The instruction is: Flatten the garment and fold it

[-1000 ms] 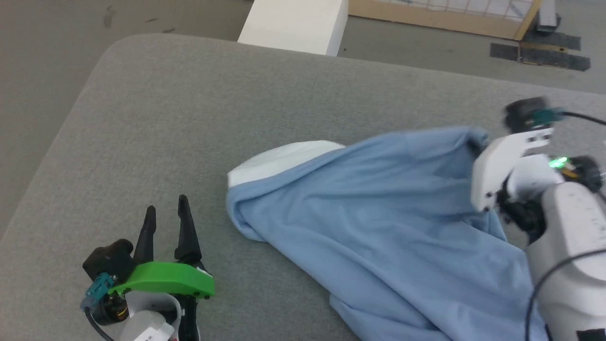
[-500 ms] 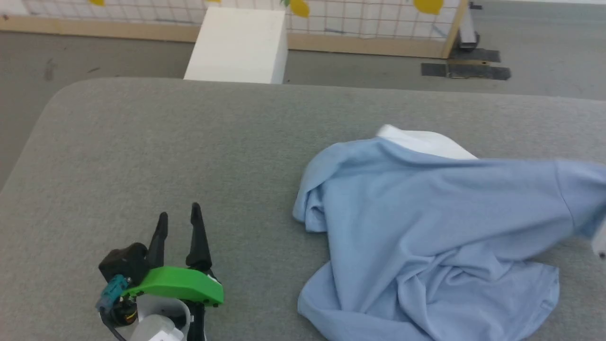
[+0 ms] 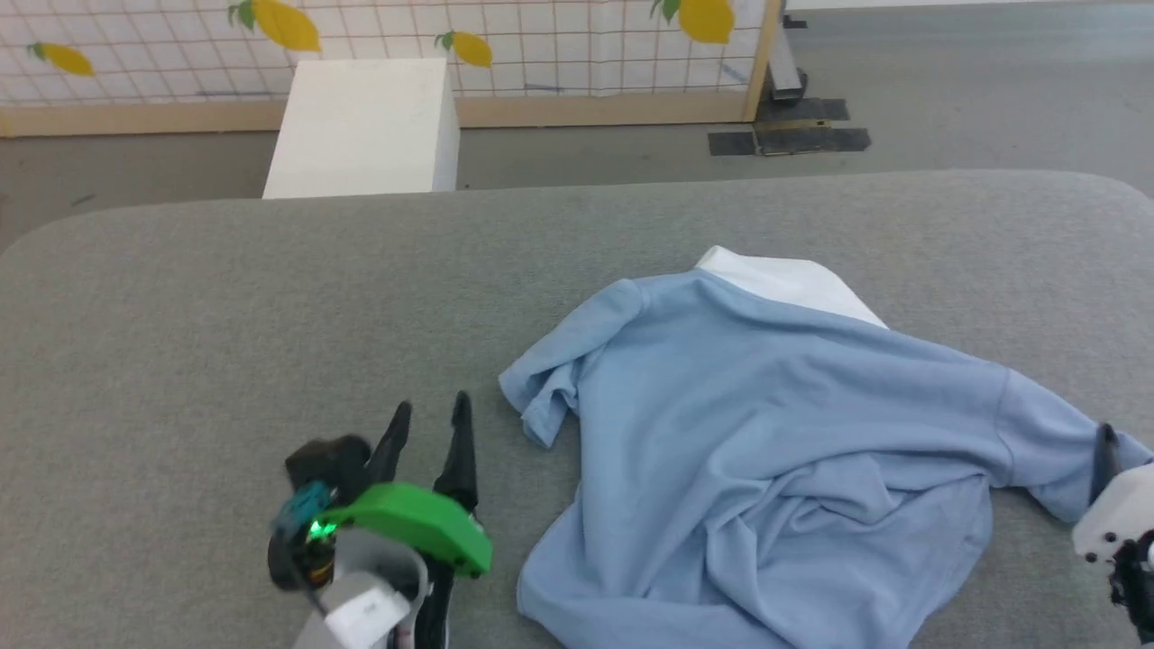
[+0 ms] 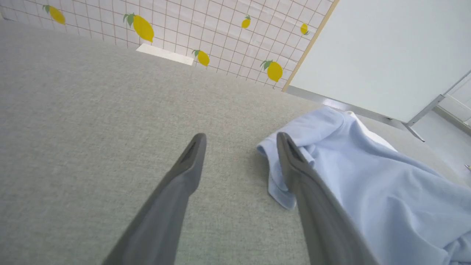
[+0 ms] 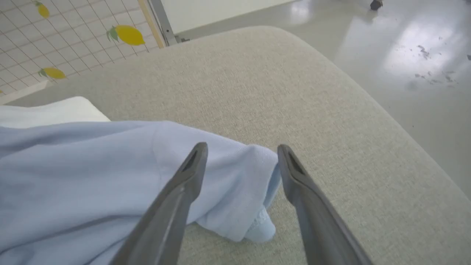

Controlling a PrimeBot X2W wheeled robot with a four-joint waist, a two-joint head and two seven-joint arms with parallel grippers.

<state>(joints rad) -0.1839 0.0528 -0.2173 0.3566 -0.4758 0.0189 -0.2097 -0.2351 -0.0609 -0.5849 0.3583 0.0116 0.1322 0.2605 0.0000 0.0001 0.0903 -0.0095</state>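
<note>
The garment [image 3: 775,442], a light blue T-shirt, lies rumpled on the grey table [image 3: 180,306], right of the middle. A white patch [image 3: 789,279] shows at its far edge. My left gripper [image 3: 428,416] is open, just left of the near-left sleeve [image 3: 541,397]. In the left wrist view that gripper [image 4: 241,140] hovers low over the cloth table, its right finger in front of the sleeve's hem [image 4: 279,184]. My right gripper [image 5: 242,149] is open, and the other sleeve [image 5: 235,184] lies slack on the table between its fingers [image 3: 1103,455].
A white box [image 3: 361,126] stands on the floor behind the table, before a grid screen with lemon pictures [image 3: 541,45]. The table's rounded right corner [image 5: 368,95] drops to a shiny floor [image 5: 423,55] close to my right gripper.
My right gripper has opened and let go of the sleeve; the lifted garment has dropped and spread on the table. The head camera has turned, shifting the whole picture.
</note>
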